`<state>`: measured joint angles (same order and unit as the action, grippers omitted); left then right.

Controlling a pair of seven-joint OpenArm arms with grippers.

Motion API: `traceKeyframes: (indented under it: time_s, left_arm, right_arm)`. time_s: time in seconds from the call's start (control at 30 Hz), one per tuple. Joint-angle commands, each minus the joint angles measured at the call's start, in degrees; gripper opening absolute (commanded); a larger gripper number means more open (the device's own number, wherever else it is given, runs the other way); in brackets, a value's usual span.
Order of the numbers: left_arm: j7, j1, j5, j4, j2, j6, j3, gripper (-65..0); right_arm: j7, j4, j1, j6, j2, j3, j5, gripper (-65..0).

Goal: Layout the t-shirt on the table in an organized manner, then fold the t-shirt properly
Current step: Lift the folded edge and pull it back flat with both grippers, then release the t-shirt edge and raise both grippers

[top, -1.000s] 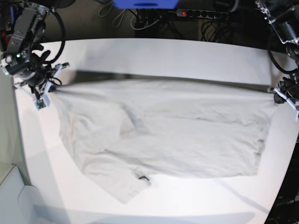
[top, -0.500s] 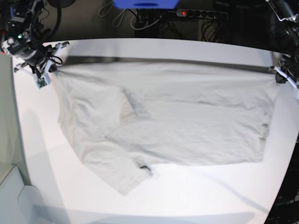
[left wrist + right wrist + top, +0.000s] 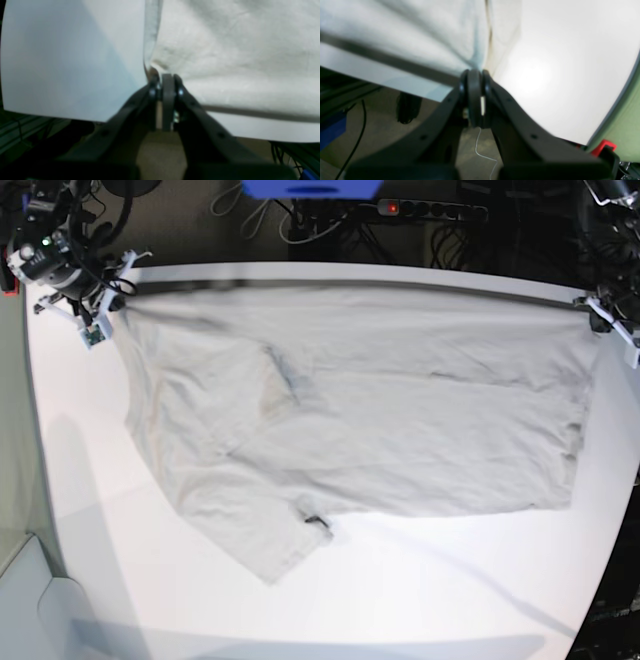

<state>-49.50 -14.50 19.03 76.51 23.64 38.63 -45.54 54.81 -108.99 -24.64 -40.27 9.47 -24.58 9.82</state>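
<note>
The light grey-beige t-shirt (image 3: 370,410) is stretched wide over the white table (image 3: 420,600), its far edge lifted and taut along the table's back edge. My left gripper (image 3: 598,315) is shut on the shirt's far right corner; the left wrist view shows that gripper (image 3: 165,77) with the cloth (image 3: 237,45) pinched between its tips. My right gripper (image 3: 112,292) is shut on the far left corner; the right wrist view shows that gripper (image 3: 474,73) clamping the cloth (image 3: 425,32). A sleeve (image 3: 270,550) points toward the near left.
A power strip (image 3: 430,210) and cables lie on the floor behind the table. A blue object (image 3: 310,188) sits at the top centre. A green panel (image 3: 630,120) stands beside the table's left edge.
Both grippers have moved toward the table's far edge, pulling the held shirt edge back. The shirt has slid away from the front and spread flatter.
</note>
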Motion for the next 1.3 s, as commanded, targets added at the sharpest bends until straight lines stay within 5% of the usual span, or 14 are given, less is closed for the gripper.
traceKeyframes:
  time_s: [0.0,0.7,0.83,1.0,1.13,1.27]
  left_arm:
    - [0.48,-0.31,0.18,0.98,1.37,-0.26,-0.4,-64.7]
    - [0.4,-0.93,-0.35,0.9,0.14,-0.26,0.04,-62.7]
    - [0.4,-1.01,-0.35,0.9,0.14,-0.26,0.04,-48.7]
    - [0.4,-1.37,-0.35,0.98,0.05,1.37,-0.22,-18.3]
    - [0.4,-1.37,-0.35,0.98,0.05,1.37,-0.4,-5.0]
    - [0.4,-1.37,-0.35,0.98,0.14,1.37,-0.4,-0.7]
  right_arm:
    - [-0.52,-1.12,-0.37,0.27,0.68,-0.34,-0.02,-65.0]
    - [-0.52,-1.12,-0.89,0.27,0.42,-0.34,-0.11,-65.0]
    - [-0.52,-1.12,-1.16,0.27,0.59,-0.34,-0.11,-65.0]
    - [-0.26,-1.21,-1.25,0.27,0.77,-0.34,-0.2,-64.0]
    - [-0.26,-1.21,-1.25,0.27,0.68,-0.43,-0.2,-52.6]
    - [0.01,-1.21,-1.25,0.27,0.33,-2.54,-0.11,-39.7]
